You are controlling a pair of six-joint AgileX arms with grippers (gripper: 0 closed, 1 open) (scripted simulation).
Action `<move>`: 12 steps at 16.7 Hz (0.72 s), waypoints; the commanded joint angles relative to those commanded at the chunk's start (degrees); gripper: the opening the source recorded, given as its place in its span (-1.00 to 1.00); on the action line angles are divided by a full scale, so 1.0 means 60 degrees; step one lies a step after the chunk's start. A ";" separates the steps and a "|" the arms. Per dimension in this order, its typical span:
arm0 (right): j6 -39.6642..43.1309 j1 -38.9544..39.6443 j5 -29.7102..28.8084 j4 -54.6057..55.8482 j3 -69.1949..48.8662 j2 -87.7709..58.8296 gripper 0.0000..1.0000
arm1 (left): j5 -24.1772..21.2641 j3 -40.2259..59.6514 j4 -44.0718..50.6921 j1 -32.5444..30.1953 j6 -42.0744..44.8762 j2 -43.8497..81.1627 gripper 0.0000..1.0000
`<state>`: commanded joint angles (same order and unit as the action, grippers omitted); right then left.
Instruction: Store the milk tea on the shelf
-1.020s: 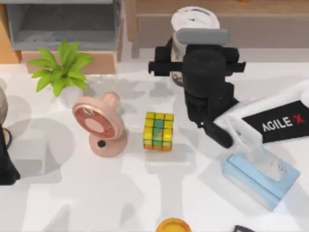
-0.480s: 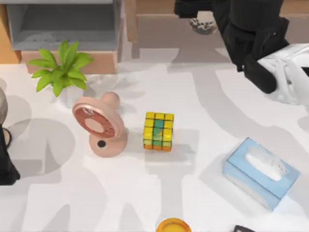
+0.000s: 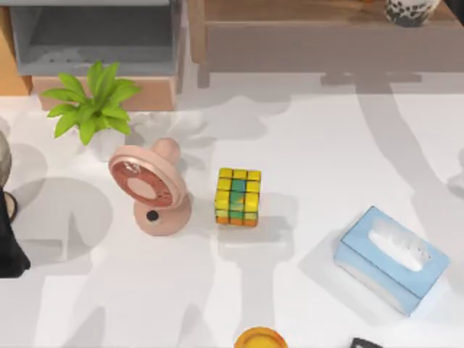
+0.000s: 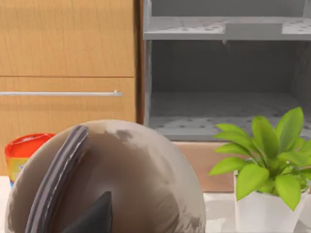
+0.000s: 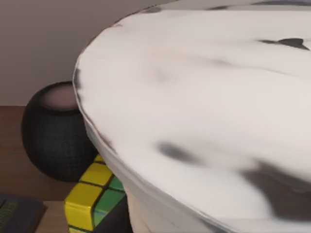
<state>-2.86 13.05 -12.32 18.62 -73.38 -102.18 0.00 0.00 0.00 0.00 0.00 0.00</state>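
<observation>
The milk tea [image 3: 408,10] is now held in the right gripper at the picture's top right, carried up from the table's [image 3: 304,145] back edge. The right arm has left the table. Storing looks nearly done.

Open white tabletop [image 3: 348,145] spans the frame's right centre, between the yellow-green puzzle cube [image 3: 238,196] and pale-blue tissue box [image 3: 391,259].

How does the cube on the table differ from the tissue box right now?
The cube is multicoloured, mostly yellow with green and orange squares; the tissue box is plain light blue with white tissue poking out. The cube is compact and sits square to the top view; the tissue box is longer, flatter and lies at an angle. Both rest on the white table.
</observation>
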 joint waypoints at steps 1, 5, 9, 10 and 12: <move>0.0059 -0.0330 0.0221 -0.0260 -0.0129 0.0011 -1.00 | 0.0000 0.0000 0.0000 0.0000 0.0000 0.0000 1.00; 0.0229 -0.1303 0.0902 -0.0980 -0.0630 0.0062 -1.00 | 0.0000 0.0000 0.0000 0.0000 0.0000 0.0000 1.00; 0.0280 -0.1532 0.1121 -0.1144 -0.0867 0.0140 -1.00 | 0.0000 0.0000 0.0000 0.0000 0.0000 0.0000 1.00; 0.0280 -0.1532 0.1121 -0.1144 -0.0867 0.0140 -1.00 | 0.0000 0.0000 0.0000 0.0000 0.0000 0.0000 1.00; 0.0258 -0.1490 0.1103 -0.1131 -0.0836 0.0091 -1.00 | 0.0000 0.0000 0.0000 0.0000 0.0000 0.0000 1.00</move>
<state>-1.31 4.11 -5.70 11.84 -78.39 -101.64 0.00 0.00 0.00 0.00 0.00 0.00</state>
